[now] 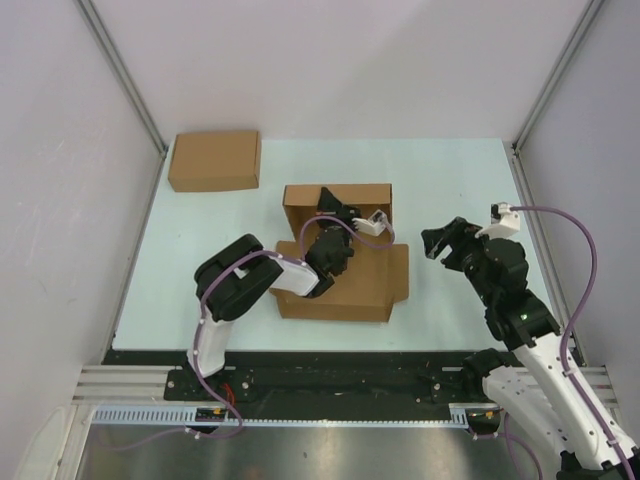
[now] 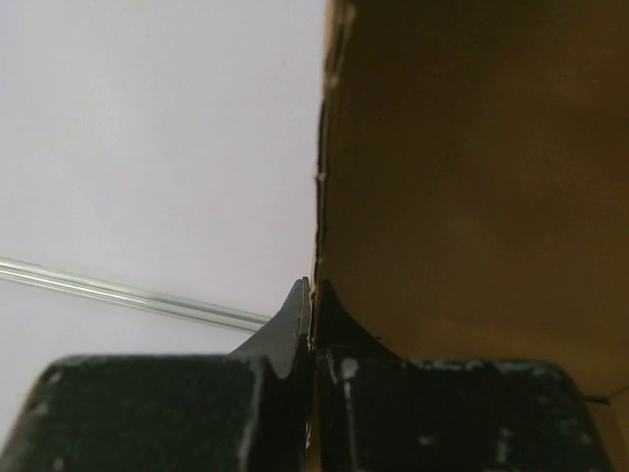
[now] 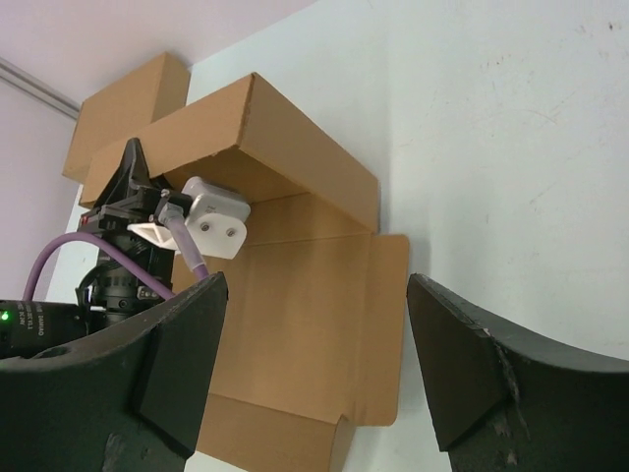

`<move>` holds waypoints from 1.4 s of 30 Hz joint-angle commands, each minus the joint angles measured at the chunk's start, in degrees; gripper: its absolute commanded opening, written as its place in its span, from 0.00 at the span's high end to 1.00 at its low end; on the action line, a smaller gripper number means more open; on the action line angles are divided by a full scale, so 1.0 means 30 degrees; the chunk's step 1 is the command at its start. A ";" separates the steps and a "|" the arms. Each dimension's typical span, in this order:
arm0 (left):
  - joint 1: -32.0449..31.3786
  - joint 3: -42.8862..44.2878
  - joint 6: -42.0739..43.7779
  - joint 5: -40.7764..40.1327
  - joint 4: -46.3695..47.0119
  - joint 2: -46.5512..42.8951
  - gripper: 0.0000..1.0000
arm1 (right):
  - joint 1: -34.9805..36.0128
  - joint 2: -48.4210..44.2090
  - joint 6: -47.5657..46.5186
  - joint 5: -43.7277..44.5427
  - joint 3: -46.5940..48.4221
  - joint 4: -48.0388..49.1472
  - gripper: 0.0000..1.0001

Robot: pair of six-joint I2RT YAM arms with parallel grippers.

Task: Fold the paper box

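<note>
The paper box lies mid-table as a brown die-cut sheet, its near part flat and its far part raised into walls. My left gripper reaches over the flat part into the raised section. In the left wrist view the left gripper is shut on the thin edge of an upright cardboard panel. My right gripper hovers to the right of the box, apart from it. Its fingers stand wide open with nothing between them, and the box's flat sheet and right side flap show beyond them.
A second, ready-made flat brown cardboard box lies at the far left of the table and also shows behind the raised panel. White walls with metal rails enclose the table on three sides. The left arm's white wrist camera sits over the sheet.
</note>
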 commanded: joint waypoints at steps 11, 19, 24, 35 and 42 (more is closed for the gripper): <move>-0.0225 0.1542 -0.1196 -0.2102 0.3443 -0.4177 1.00 | -0.0161 -0.1275 0.0008 -0.0074 0.2384 -0.0399 0.21; 0.0330 0.6169 -1.3181 -0.4797 -1.1273 -0.6808 1.00 | -0.0309 -0.1714 -0.0371 0.0390 0.7302 -0.2187 0.20; 0.2642 1.0683 -3.2435 -0.1145 -2.6332 -0.9447 1.00 | -0.0309 -0.1803 -0.1163 0.1476 0.9211 -0.3213 0.20; 0.3467 0.3702 -5.1525 0.4369 -3.1946 -1.4105 1.00 | -0.0191 -0.1305 -0.0960 0.1332 1.0385 -0.4210 0.21; 0.1330 -0.2462 -6.0016 0.4842 -3.2505 -1.6304 1.00 | -0.0162 -0.0982 -0.1485 0.1360 1.0825 -0.5088 0.20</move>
